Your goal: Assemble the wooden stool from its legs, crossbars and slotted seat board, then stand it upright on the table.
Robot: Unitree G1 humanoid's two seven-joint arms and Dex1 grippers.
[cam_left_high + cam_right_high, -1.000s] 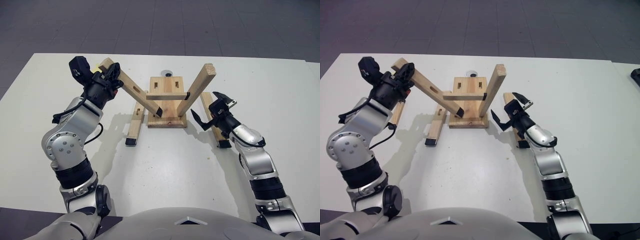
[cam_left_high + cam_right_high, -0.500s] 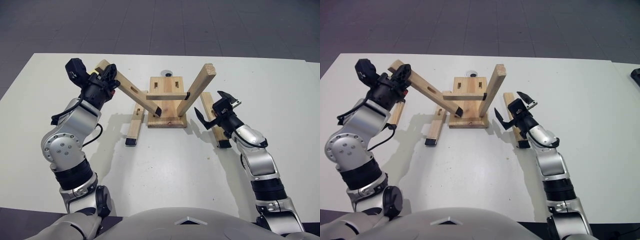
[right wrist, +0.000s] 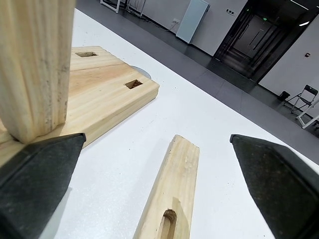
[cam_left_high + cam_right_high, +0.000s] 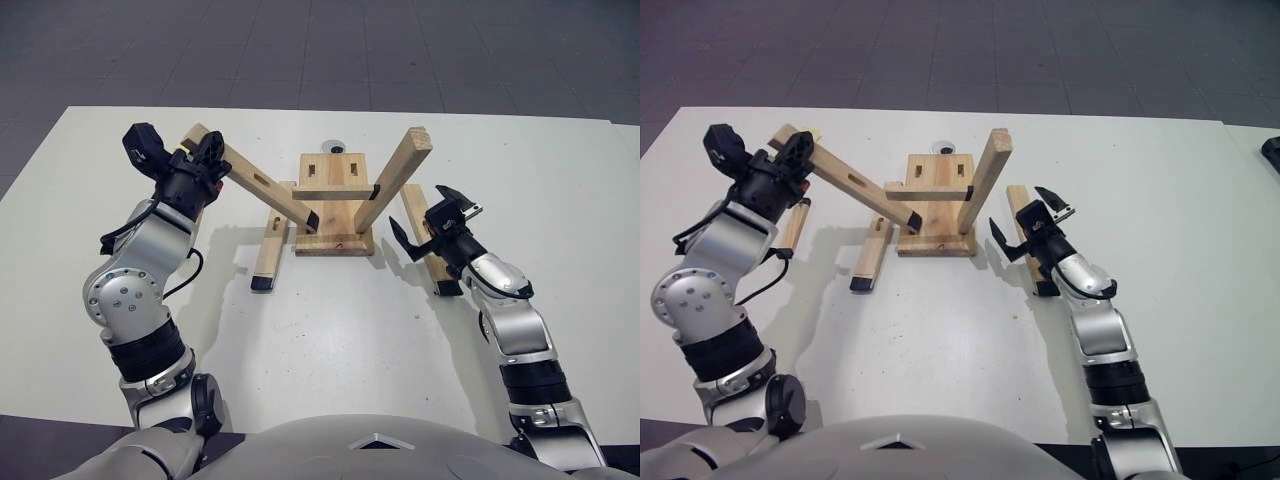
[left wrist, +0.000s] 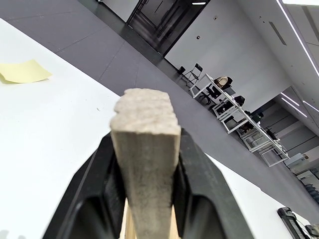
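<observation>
Gripping the top end of a slanted leg (image 4: 262,185), the left gripper (image 4: 207,157) has its fingers (image 5: 97,199) pressed against both sides of the wood, up off the table (image 4: 330,340) on the left. That leg runs down toward the seat board (image 4: 338,238), which lies flat in the middle of the table with its slots facing up. The dark-capped lower end reaches the board, though from where I stand I cannot tell whether it sits in a slot. A second leg (image 4: 395,180) stands on the board and leans out to the right, and a short crossbar (image 4: 335,191) sticks out from it toward the held leg.

Over on the right, the right gripper (image 4: 430,222) hangs low with its fingers spread wide, holding nothing, straddling a loose leg (image 3: 175,169) that lies flat just beside the board. Another loose leg (image 4: 268,250) lies flat on the board's left side, and one more wooden piece (image 4: 792,225) lies under the left arm. A yellow sticky note (image 5: 22,72) sits on the table near the far left edge.
</observation>
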